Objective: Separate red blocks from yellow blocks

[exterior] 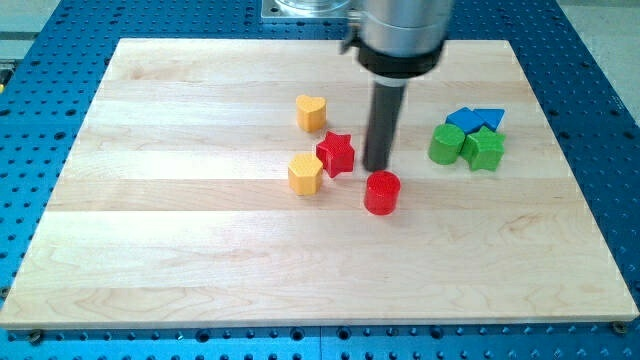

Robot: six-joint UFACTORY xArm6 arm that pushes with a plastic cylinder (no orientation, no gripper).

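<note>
A red star block (336,153) lies near the board's middle. A yellow hexagon block (305,174) touches it on its lower left. A yellow heart block (311,113) lies a little above them, apart. A red cylinder (382,192) stands lower right of the star. My tip (377,166) is down on the board just right of the red star and just above the red cylinder, close to both.
A cluster at the view's right holds a green cylinder (446,143), a green block (485,148) and two blue blocks (477,119) behind them. The wooden board (200,250) lies on a blue perforated table.
</note>
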